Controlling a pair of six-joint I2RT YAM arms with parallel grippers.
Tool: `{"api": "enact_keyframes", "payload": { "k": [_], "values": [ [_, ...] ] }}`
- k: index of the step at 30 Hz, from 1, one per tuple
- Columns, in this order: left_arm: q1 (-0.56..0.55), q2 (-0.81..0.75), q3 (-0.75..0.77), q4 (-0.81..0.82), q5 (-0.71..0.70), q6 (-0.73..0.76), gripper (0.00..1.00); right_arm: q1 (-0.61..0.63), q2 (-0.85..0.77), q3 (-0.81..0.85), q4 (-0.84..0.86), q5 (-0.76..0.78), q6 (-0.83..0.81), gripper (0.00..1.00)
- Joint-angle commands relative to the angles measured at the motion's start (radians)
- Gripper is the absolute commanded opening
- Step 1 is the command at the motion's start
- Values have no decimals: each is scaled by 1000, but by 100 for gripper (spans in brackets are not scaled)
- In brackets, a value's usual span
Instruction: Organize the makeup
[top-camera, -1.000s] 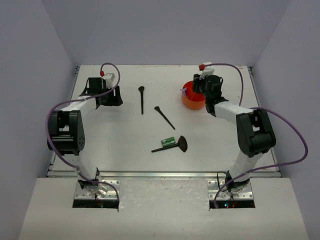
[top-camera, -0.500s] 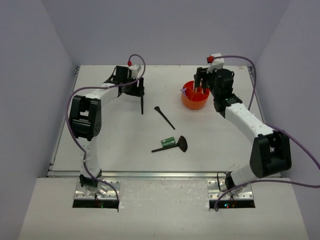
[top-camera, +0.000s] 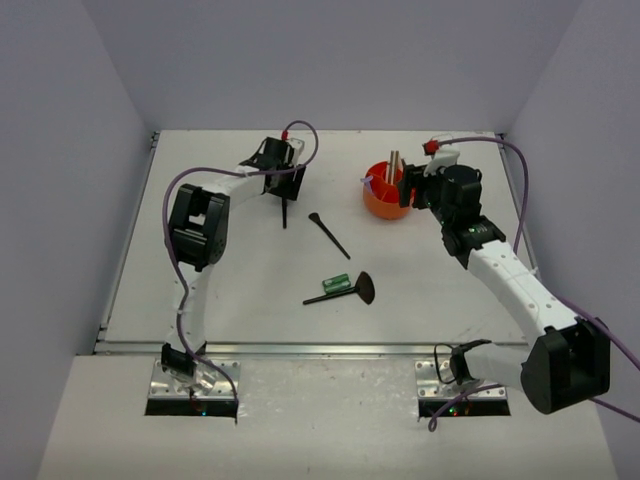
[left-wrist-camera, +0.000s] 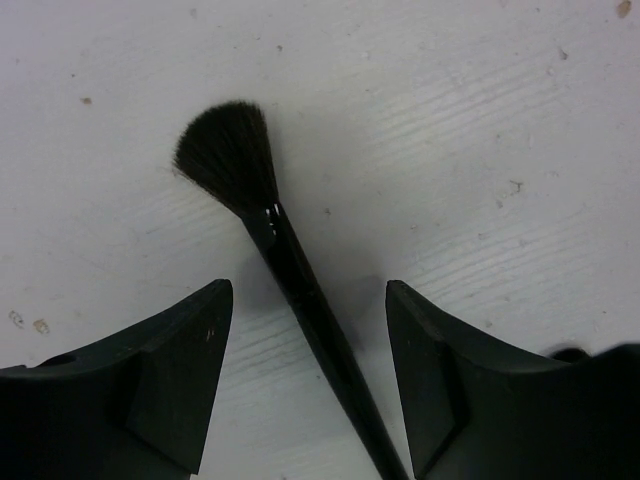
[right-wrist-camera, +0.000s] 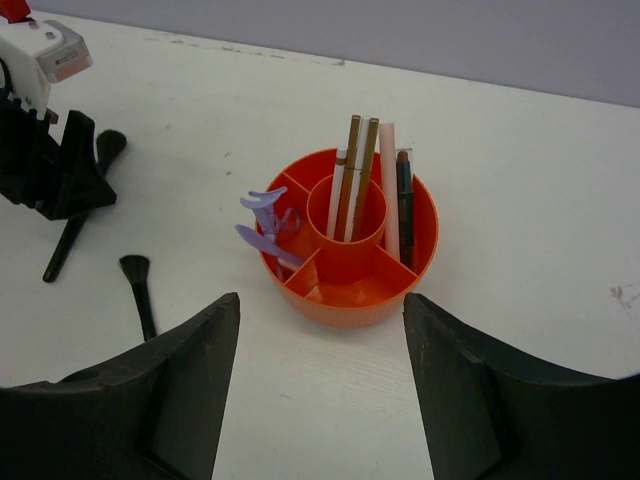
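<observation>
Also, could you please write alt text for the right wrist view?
Orange compartmented cup on a white table: tan and white sticks in its centre tube, a pink stick and dark pencil in one outer section, lilac tools in another. The open right gripper frames the foreground; the left gripper and two black brushes sit far left.

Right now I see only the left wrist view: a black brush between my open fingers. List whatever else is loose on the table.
Observer: Three more lie mid-table: a slim black brush, a fan-headed black brush and a small green tube.
Operator: Say where they go.
Observer: A round orange compartmented cup stands far right, just in front of the open right fingers.
Operator: Name a free compartment.
Observer: The compartment nearest the right wrist camera looks empty.
</observation>
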Motion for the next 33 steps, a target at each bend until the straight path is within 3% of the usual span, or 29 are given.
{"api": "enact_keyframes", "payload": {
  "k": [1, 5, 13, 15, 17, 18, 24, 32, 33],
  "values": [
    [8, -14, 12, 9, -65, 2, 60, 1, -33, 12, -18, 12, 22, 67],
    [10, -8, -8, 9, -24, -15, 58, 1, -25, 24, -44, 15, 44, 67],
    [33, 33, -29, -47, 80, -81, 35, 1, -65, 8, -79, 47, 46, 67],
    [44, 41, -30, -58, 101, -85, 25, 1, -87, -5, -85, 58, 39, 67],
    [60, 46, -31, -66, 120, -131, 5, 1, -102, -15, -93, 71, 34, 67],
    [65, 44, -31, -66, 132, -139, 1, 1, -108, -16, -96, 72, 32, 67],
    [114, -28, 26, -44, 311, -219, 0, 0, -106, 36, -165, 7, 30, 70],
    [128, -249, 57, 119, 594, -211, 0, -2, -37, 217, -211, -379, 124, 89],
    [126, -272, 69, 139, 679, -213, 0, -3, -11, 252, -211, -446, 141, 92]
  ]
}}
